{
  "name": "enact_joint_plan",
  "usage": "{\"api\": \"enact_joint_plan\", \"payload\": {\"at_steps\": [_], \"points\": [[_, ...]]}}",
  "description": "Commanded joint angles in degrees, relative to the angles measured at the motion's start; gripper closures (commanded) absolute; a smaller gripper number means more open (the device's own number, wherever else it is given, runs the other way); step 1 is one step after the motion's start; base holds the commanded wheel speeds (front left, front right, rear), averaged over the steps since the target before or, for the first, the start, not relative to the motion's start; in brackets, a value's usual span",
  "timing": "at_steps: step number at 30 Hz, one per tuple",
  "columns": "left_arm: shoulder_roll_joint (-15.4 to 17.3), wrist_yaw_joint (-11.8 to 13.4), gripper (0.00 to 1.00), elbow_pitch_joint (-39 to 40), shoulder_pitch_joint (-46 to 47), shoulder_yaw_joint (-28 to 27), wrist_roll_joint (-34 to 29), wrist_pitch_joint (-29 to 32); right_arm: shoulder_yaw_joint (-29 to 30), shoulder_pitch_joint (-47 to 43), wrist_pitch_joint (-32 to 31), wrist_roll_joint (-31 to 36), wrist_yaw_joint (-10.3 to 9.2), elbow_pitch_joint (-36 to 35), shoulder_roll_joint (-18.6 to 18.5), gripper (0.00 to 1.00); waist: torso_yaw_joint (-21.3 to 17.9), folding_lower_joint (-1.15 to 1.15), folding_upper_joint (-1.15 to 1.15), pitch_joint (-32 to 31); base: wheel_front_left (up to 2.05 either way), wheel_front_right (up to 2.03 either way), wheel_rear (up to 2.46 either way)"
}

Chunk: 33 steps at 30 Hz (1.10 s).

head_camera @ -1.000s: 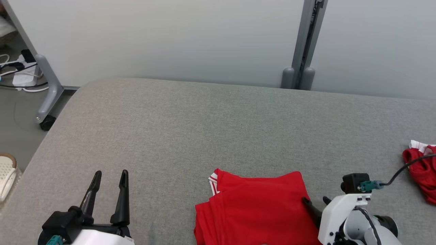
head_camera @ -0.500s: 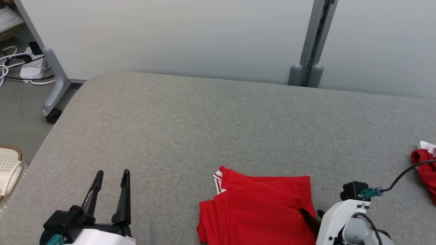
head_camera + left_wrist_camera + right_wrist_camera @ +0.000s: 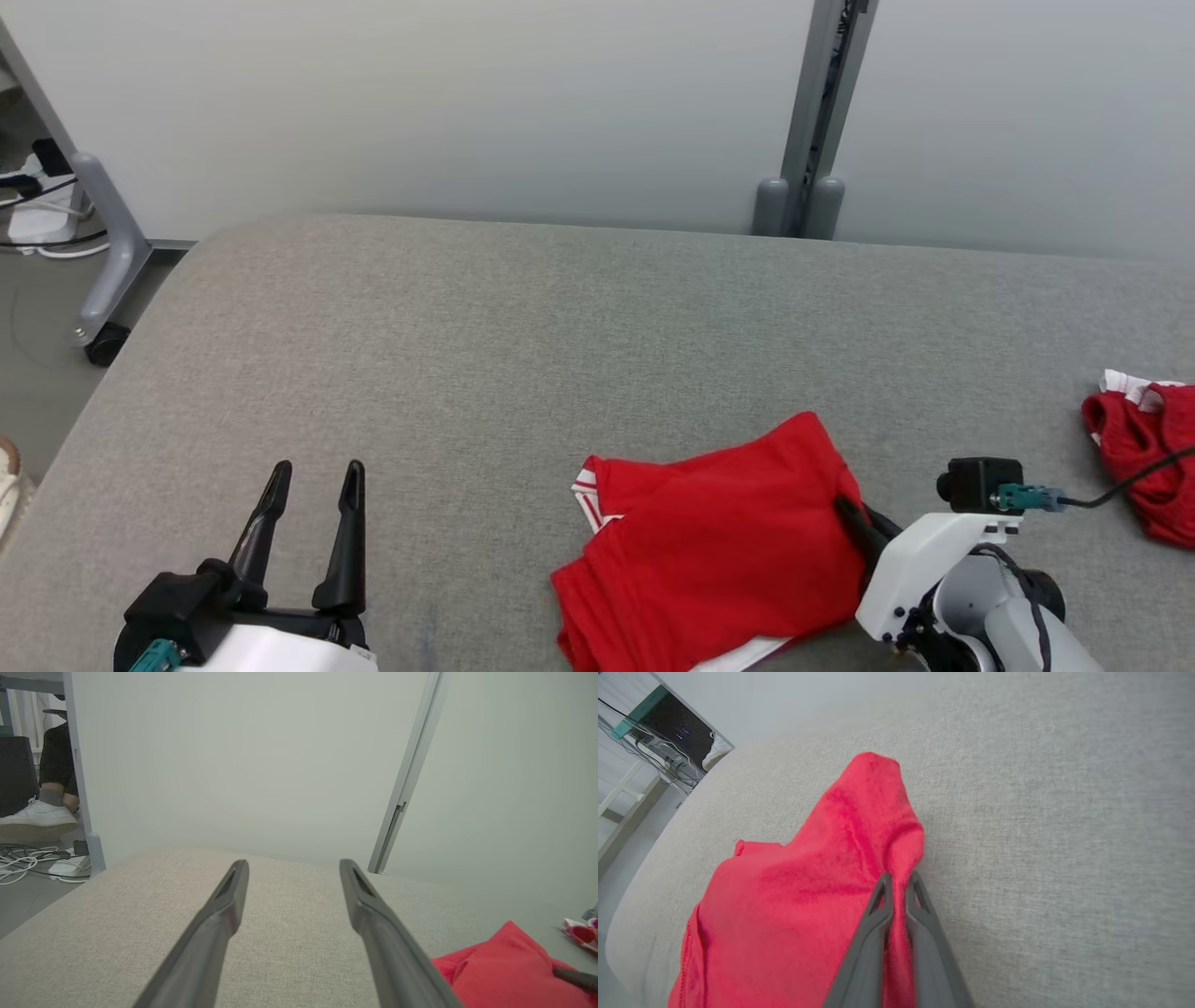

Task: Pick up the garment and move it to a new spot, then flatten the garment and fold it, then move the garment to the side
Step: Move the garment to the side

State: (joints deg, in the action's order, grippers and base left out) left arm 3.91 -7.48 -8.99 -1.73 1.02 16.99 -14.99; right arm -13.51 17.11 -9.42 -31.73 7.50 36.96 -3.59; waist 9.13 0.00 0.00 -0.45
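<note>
**Right end effector** (image 3: 851, 511) (image 3: 900, 877): fingers drawn narrow, pinching the right edge of the garment. Red fabric sits between the two tips in the right wrist view. White wrist housing; a black cable (image 3: 1120, 471) runs from a teal plug (image 3: 1022, 499) on it.

**Left end effector** (image 3: 317, 467) (image 3: 293, 863): fingers spread wide, nothing between them. It hangs over bare table at the near left, well apart from the garment.

**Garment** (image 3: 719, 532) (image 3: 495, 966) (image 3: 808, 896): red, folded, with white striped trim (image 3: 586, 490) at its far-left corner. It lies on the table near the front edge, right of centre. The fabric is rucked up into a peak beside the pinching tips, and the rest lies flat. A white strip (image 3: 747, 653) shows under the near edge; whether it is a label cannot be told.

**Table** (image 3: 560, 327) (image 3: 117, 933) (image 3: 1041, 835): grey woven cover, rounded far-left corner.

**Second red item** (image 3: 1134, 439) (image 3: 579, 933): crumpled with white trim, at the table's right edge, well apart from the garment.

**Panels** (image 3: 420, 103): pale, behind the table, joined by a grey post (image 3: 812, 112).

**Grey leg** (image 3: 103, 252): on a black castor (image 3: 105, 343), on the floor at far left, with white cables (image 3: 28, 865) beside it.

**A foot**: in a white shoe (image 3: 37, 819), past the panel's edge in the left wrist view.
</note>
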Motion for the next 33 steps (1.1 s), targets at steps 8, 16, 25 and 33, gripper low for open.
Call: {"api": "enact_joint_plan", "payload": {"at_steps": [8, 16, 25, 33], "points": [[0.4, 0.0, 0.00, 1.5, 1.1, 2.0, 0.5, -0.2, 1.1, -0.1, 3.2, 0.8, 0.00, -4.5, -2.7, 1.00, -8.9, 0.00, 0.00, 0.2, 0.00, 0.00, 0.00], [0.3, 0.0, 0.00, 3.1, 1.5, 5.3, 0.8, -0.2, 2.3, -2.1, 3.6, 1.8, 0.00, -8.6, -3.4, 1.00, -17.3, 0.00, 0.00, 1.1, 0.00, 0.00, 0.00], [2.1, 0.0, 0.00, 4.2, 2.7, 8.0, 0.8, -0.2, 2.6, -3.4, 3.3, 2.8, 0.00, -13.2, -2.3, 1.00, -26.0, 0.00, 0.00, 3.2, 0.00, 0.00, 0.00], [2.9, 0.0, 0.00, 5.0, 3.3, 8.4, 1.3, -0.2, 0.8, -0.9, 5.1, 3.1, 0.00, -15.4, -2.2, 1.00, -28.4, 0.00, 0.00, 4.6, 0.00, 0.00, 0.00]]}}
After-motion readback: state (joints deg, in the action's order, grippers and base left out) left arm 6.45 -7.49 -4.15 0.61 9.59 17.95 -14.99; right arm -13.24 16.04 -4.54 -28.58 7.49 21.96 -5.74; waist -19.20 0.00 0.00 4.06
